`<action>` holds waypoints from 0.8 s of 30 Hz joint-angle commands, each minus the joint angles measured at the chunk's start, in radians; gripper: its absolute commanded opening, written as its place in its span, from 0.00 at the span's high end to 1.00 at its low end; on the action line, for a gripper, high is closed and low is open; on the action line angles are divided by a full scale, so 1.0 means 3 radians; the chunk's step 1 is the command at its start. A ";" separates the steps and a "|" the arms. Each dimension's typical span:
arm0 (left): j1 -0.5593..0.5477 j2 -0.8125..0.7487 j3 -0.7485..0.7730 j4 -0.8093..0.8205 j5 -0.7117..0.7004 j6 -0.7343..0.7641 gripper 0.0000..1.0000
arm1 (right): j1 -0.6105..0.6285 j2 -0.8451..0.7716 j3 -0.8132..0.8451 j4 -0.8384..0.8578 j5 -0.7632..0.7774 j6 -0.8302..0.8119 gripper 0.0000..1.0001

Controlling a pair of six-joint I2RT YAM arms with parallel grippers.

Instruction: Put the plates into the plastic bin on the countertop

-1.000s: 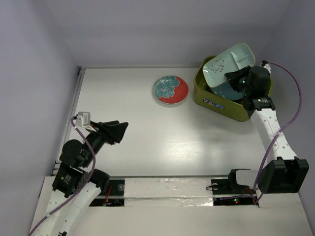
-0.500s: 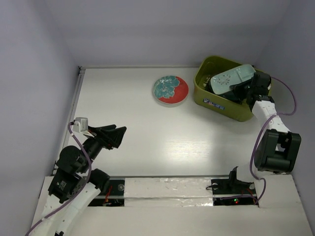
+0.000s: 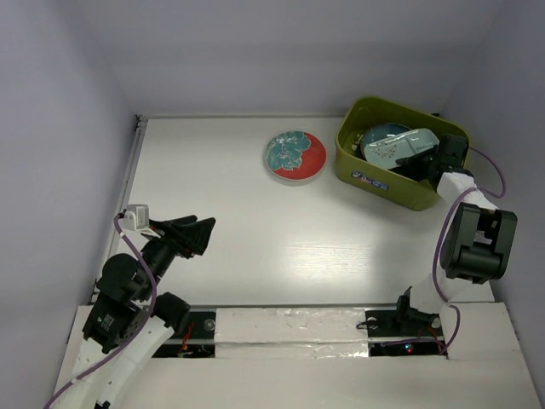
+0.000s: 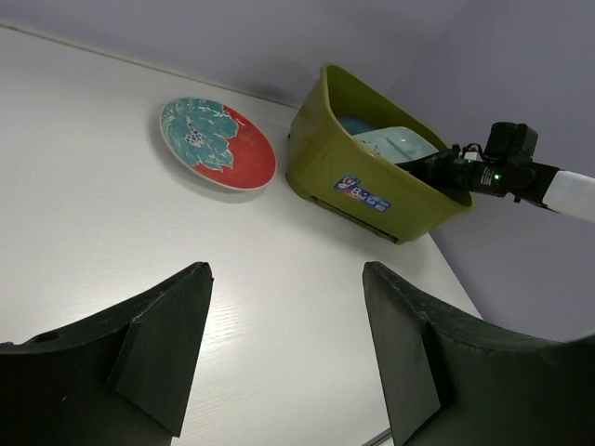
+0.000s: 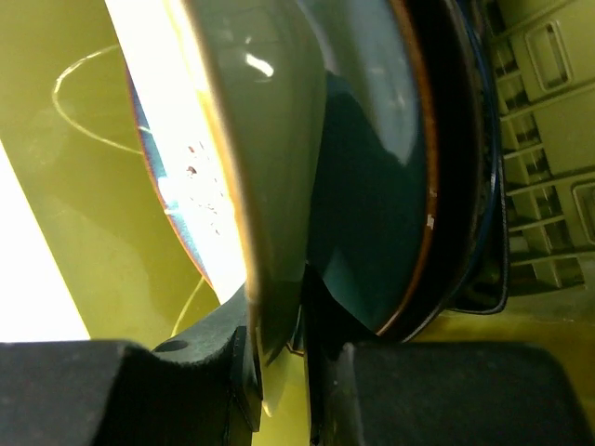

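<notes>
A red-teal floral plate (image 3: 295,156) (image 4: 217,144) lies flat on the white countertop (image 3: 255,247), just left of the olive-green plastic bin (image 3: 375,181) (image 4: 372,192). Inside the bin my right gripper (image 3: 430,158) (image 5: 284,325) is shut on the rim of the pale mint rectangular plate (image 3: 407,145) (image 5: 270,139). That plate rests over a dark teal plate (image 5: 372,186) and other dishes stacked beneath. My left gripper (image 3: 200,232) (image 4: 288,279) hangs open above the countertop's near left, empty, well short of the floral plate.
Pale grey walls (image 3: 77,128) close in the countertop on the left, back and right. The bin stands in the far right corner. The right arm's elbow (image 3: 477,243) rises beside the right wall, with its cable looping to the wrist.
The right gripper has lowered the pale mint plate from a tilt above the bin down into it. The left gripper has drawn back slightly towards its base and opened a little wider.
</notes>
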 commanded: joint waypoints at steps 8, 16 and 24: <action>-0.0016 0.0129 0.0018 0.0062 -0.0083 -0.0025 0.37 | 0.0001 -0.0332 0.0216 -0.0105 0.0226 -0.0551 0.34; -0.0016 0.0313 0.0034 0.0051 -0.0083 -0.0015 0.37 | 0.0001 -0.0889 -0.0065 -0.0238 0.0430 -0.0843 0.27; -0.0016 0.1043 0.0029 0.0210 -0.0088 -0.0010 0.66 | 0.0001 -0.1947 -0.0597 0.0098 0.0212 -0.0920 0.81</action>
